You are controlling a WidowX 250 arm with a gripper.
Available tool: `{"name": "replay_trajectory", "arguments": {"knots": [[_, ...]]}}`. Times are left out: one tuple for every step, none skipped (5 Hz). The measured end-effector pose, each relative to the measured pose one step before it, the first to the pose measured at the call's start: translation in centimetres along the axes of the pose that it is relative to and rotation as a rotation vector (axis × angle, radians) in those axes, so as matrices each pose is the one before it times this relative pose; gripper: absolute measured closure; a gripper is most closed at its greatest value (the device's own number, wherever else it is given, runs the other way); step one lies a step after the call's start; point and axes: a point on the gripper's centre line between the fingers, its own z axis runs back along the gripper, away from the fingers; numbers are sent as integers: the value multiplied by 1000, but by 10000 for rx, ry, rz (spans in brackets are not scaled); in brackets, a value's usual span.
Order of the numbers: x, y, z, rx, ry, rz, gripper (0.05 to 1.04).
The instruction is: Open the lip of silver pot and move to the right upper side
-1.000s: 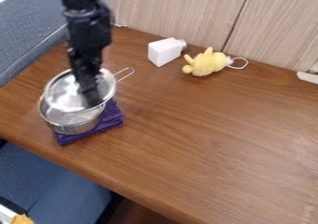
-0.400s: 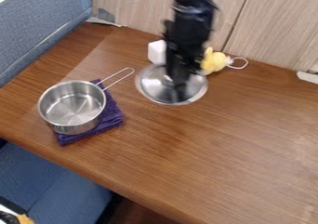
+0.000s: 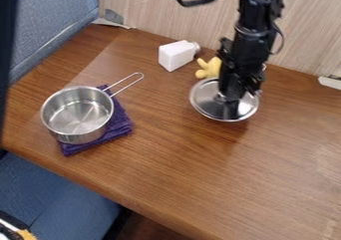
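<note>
The black gripper (image 3: 233, 95) hangs over the upper right part of the table, directly above the round silver lid (image 3: 220, 109). Its lower end covers the lid's middle, where the knob is hidden, and the lid goes along with it. The silver pot (image 3: 79, 113) stands uncovered at the left, its wire handle pointing to the upper right. Beneath the pot lies a folded purple cloth (image 3: 120, 124).
A white bottle (image 3: 176, 55) lies near the back wall. The yellow plush toy (image 3: 208, 68) is partly hidden behind the arm and lid. A dark vertical shape (image 3: 7, 50) stands along the left edge of the view.
The arm and lid have moved from over the pot to the right, past the white bottle and in front of the yellow toy. The pot and cloth have stayed put.
</note>
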Motion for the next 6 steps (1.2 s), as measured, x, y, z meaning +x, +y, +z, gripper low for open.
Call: {"name": "replay_trajectory", "arguments": {"knots": [[1622, 107, -1511, -147, -167, -40, 803], [992, 438, -986, 142, -68, 105, 803], [392, 512, -50, 166, 48, 67, 743], [-246, 3, -188, 104, 162, 249, 447], [-720, -6, -205, 161, 149, 155, 169], [-697, -367, 244, -57, 123, -75, 73]]}}
